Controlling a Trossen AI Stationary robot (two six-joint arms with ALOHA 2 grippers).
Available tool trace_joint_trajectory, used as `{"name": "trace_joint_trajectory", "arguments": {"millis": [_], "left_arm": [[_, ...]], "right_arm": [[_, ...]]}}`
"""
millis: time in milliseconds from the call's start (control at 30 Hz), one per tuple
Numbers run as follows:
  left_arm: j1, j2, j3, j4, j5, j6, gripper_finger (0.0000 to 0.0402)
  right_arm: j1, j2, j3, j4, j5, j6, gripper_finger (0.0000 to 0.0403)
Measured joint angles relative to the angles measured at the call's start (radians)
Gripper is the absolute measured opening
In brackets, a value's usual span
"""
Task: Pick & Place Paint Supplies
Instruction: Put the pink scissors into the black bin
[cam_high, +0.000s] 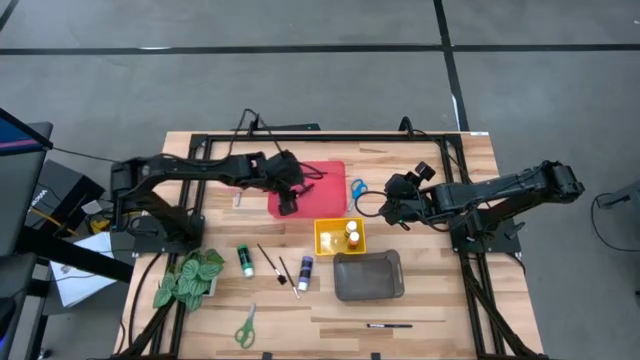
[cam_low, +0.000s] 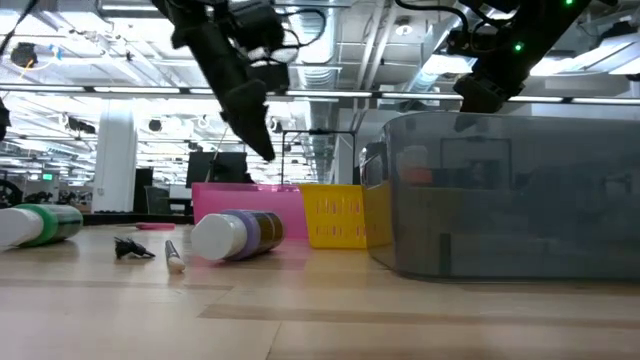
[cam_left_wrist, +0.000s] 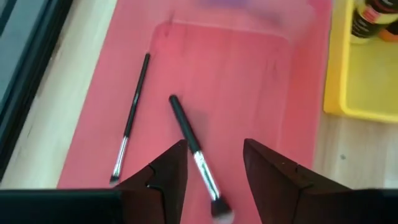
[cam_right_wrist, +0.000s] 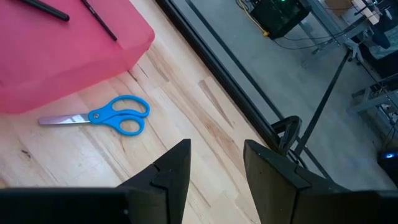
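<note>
My left gripper (cam_left_wrist: 214, 165) hangs open over the red tray (cam_high: 325, 172), fingers pointing down. Two dark-handled paintbrushes lie in that tray: one (cam_left_wrist: 193, 149) shows in the gap between my fingers without touching them, the other (cam_left_wrist: 130, 121) lies beside it. My right gripper (cam_right_wrist: 216, 163) is open above bare table, a little to the right of the blue-handled scissors (cam_right_wrist: 99, 118), which lie flat beside the red tray. On the table's near half lie a green bottle (cam_high: 243, 260), a purple bottle (cam_high: 304, 270), two brushes (cam_high: 268, 260), green scissors (cam_high: 245, 325) and one more brush (cam_high: 390, 326).
A yellow tray (cam_high: 325, 245) holding small bottles (cam_high: 352, 235) sits near the table's middle, and a grey tray (cam_high: 368, 290) lies just nearer than it. A green leafy plant (cam_high: 190, 278) lies at the near left. Black frame rails run along the table's far edge and sides.
</note>
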Motion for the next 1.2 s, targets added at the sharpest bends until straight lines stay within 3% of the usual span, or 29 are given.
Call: {"name": "trace_joint_trajectory", "arguments": {"millis": [100, 467, 667, 867, 1100, 1200], "left_arm": [[0.000, -0.080, -0.052, 0.010, -0.018, -0.024, 0.0149], [0.005, -0.341, -0.212, 0.089, -0.248, -0.088, 0.0150], [0.005, -0.426, -0.259, 0.131, -0.487, -0.158, 0.0150], [0.014, -0.463, -0.332, 0.294, -0.698, -0.252, 0.0150], [0.143, -0.453, -0.340, 0.180, -0.692, -0.389, 0.0149], [0.210, -0.451, -0.340, 0.074, -0.575, -0.436, 0.0142]], "right_arm": [[0.000, 0.000, 0.000, 0.000, 0.000, 0.000, 0.0143], [0.000, 0.000, 0.000, 0.007, 0.001, 0.000, 0.0143], [-0.004, 0.000, 0.000, 0.008, 0.006, 0.000, 0.0143], [-0.014, 0.000, 0.000, 0.009, 0.008, 0.000, 0.0143], [-0.014, 0.000, 0.000, 0.014, 0.007, 0.000, 0.0143], [-0.014, 0.000, 0.000, 0.020, 0.007, 0.000, 0.0143]]}}
